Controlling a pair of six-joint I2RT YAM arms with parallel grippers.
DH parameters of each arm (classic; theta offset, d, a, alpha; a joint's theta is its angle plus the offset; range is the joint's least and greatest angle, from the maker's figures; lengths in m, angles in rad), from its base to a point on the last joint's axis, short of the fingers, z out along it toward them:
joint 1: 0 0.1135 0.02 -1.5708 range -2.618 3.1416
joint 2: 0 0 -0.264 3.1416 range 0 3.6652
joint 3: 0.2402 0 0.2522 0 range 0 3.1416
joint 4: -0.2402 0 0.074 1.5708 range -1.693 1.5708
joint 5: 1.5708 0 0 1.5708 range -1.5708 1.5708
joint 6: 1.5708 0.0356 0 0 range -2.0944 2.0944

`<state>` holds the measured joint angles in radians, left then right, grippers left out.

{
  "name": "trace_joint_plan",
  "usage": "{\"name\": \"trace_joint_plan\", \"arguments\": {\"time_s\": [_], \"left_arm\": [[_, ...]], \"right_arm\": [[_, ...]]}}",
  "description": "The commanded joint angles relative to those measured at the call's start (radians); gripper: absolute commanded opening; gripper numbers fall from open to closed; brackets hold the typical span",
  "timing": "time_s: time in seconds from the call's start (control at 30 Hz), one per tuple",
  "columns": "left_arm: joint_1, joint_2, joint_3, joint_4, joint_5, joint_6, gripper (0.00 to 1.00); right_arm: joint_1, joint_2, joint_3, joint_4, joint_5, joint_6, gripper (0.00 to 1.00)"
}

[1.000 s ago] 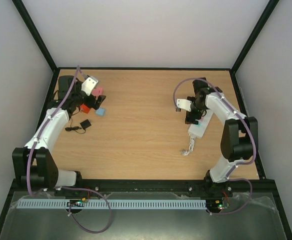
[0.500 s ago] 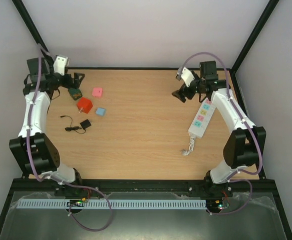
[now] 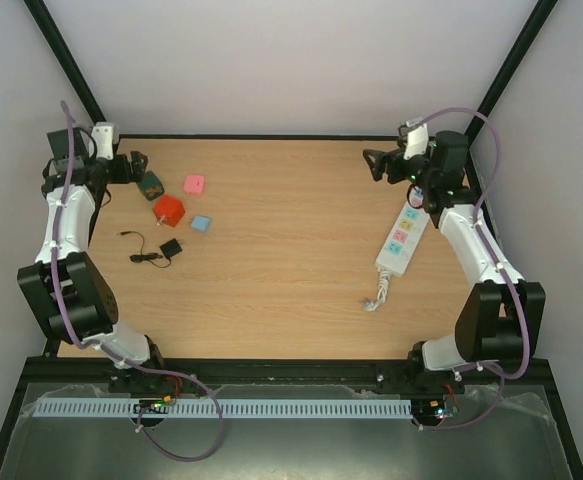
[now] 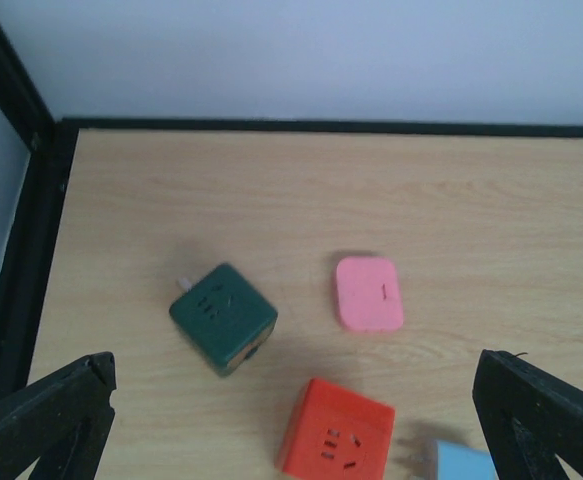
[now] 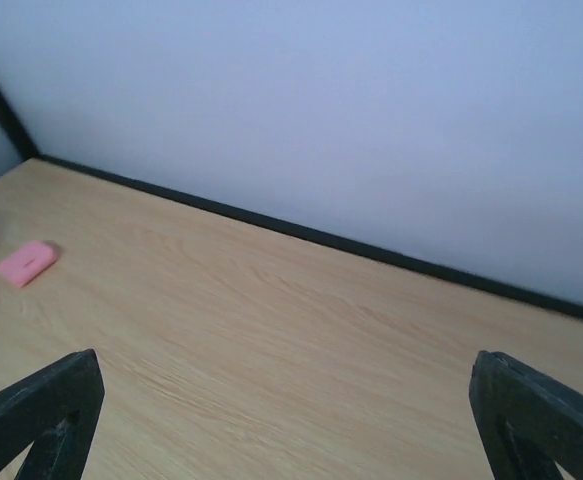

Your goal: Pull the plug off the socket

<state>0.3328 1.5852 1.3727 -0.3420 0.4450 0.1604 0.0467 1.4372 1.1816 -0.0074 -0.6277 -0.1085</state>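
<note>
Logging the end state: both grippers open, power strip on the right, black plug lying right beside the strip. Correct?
No: the top view shows the black plug far from the power strip, on the left near the light blue cube. The left gripper and right gripper are open.

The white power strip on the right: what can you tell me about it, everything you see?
The power strip is a long white bar, plastic by its look, with a row of pastel outlet faces along its top. It lies flat and slanted on the right side of the wooden table. A short coiled white cord trails from its near end. No plug shows in any outlet; the right hand hangs beyond its far end, apart from it.
</note>
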Motion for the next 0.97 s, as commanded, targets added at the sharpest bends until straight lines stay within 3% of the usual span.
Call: {"name": "trace_joint_plan", "arguments": {"time_s": [0.0, 0.3, 0.57, 0.93], "left_arm": [[0.006, -0.035, -0.093, 0.05, -0.048, 0.003, 1.0], [-0.01, -0.07, -0.234, 0.084, -0.045, 0.033, 1.0], [-0.085, -0.108, -0.345, 0.16, -0.147, 0.038, 1.0], [-0.116, -0.152, -0.371, 0.189, -0.152, 0.01, 1.0]], "right_arm": [[-0.092, -0.023, -0.099, 0.166, -0.015, 0.191, 0.98], [-0.245, -0.033, -0.303, 0.267, -0.06, 0.249, 0.98], [-0.257, -0.081, -0.427, 0.304, -0.051, 0.194, 0.98], [-0.257, -0.071, -0.452, 0.354, -0.116, 0.217, 0.98]]}}
